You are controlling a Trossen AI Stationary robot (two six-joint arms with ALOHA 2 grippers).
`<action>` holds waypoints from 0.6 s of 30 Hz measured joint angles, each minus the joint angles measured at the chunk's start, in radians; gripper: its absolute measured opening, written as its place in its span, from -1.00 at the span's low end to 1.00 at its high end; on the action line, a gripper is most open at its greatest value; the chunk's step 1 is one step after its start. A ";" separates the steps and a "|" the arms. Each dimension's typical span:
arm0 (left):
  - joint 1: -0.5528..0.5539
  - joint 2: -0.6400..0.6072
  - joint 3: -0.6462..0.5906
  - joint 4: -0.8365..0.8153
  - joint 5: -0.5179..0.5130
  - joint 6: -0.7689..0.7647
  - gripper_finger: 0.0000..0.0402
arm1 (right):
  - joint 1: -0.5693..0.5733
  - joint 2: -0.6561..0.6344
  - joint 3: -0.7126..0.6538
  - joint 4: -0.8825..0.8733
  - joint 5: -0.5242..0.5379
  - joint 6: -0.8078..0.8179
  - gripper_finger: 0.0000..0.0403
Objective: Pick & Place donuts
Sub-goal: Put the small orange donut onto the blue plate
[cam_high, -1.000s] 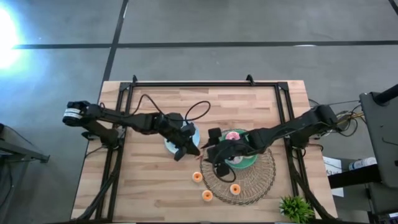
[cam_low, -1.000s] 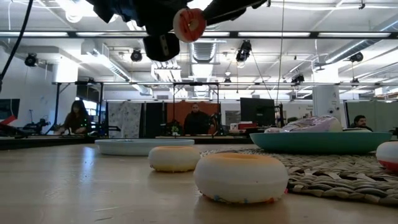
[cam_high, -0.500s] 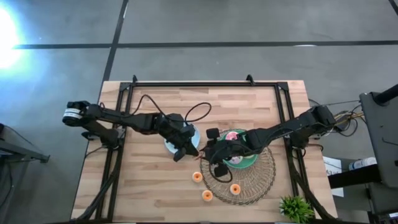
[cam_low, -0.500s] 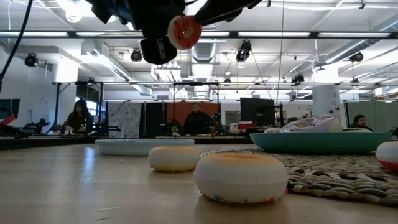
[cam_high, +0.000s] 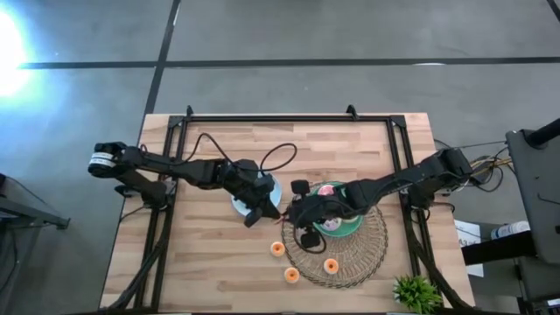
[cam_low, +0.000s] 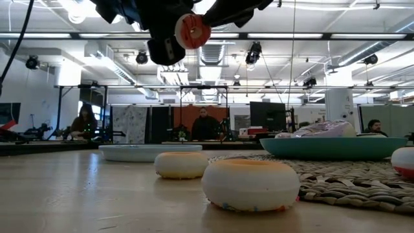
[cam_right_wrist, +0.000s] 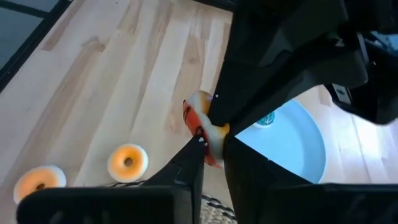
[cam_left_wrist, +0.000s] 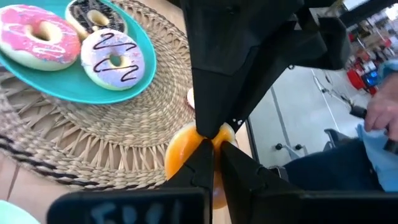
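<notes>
Right tool [cam_high: 286, 219] shifted slightly toward left tool [cam_high: 271, 213] — both pinch one orange donut [cam_low: 193, 30] mid-air above worktop [cam_high: 210, 254], looks like handover from left tool to right tool.

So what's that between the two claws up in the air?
A small orange ring donut: the left claw and the right claw both pinch it in mid-air, clearest in the low view and both wrist views.
</notes>
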 joint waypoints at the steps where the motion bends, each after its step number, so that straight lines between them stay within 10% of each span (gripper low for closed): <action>1: 0.000 0.000 0.000 -0.001 -0.011 -0.010 -0.99 | -0.004 0.000 0.000 -0.001 -0.002 0.007 -0.79; 12: -0.001 -0.054 0.000 -0.150 -0.212 -0.010 -0.43 | -0.058 0.001 -0.016 -0.022 -0.088 0.169 -0.95; 18: -0.116 -0.231 0.003 -0.345 -0.618 0.000 -0.31 | -0.166 0.001 -0.063 0.000 -0.094 0.424 -0.96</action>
